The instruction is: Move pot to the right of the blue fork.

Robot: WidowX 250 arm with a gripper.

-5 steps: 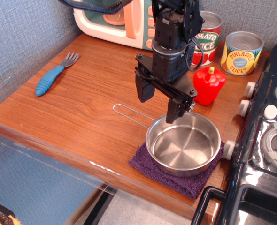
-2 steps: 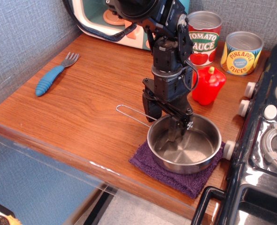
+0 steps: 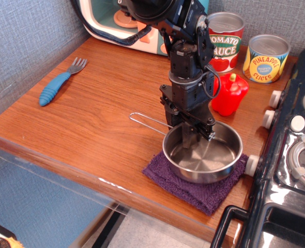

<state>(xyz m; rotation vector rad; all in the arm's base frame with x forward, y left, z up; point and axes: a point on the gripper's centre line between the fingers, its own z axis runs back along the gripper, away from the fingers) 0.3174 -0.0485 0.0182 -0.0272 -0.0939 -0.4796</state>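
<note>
End effector (image 3: 187, 135) down at the pot's (image 3: 203, 153) far-left rim, on the purple cloth (image 3: 194, 188) at the near right — whether it's clamped I cannot tell. A thin-rim hold could slip or tip on the long haul left to the fork (image 3: 61, 81) — the cloth might drag too.

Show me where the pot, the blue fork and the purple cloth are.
pot (image 3: 214, 163): main camera view, on the bare inner floor.
blue fork (image 3: 52, 91): main camera view, on the ribbed blue handle.
purple cloth (image 3: 194, 190): main camera view, on the front part showing below the pot.
</note>
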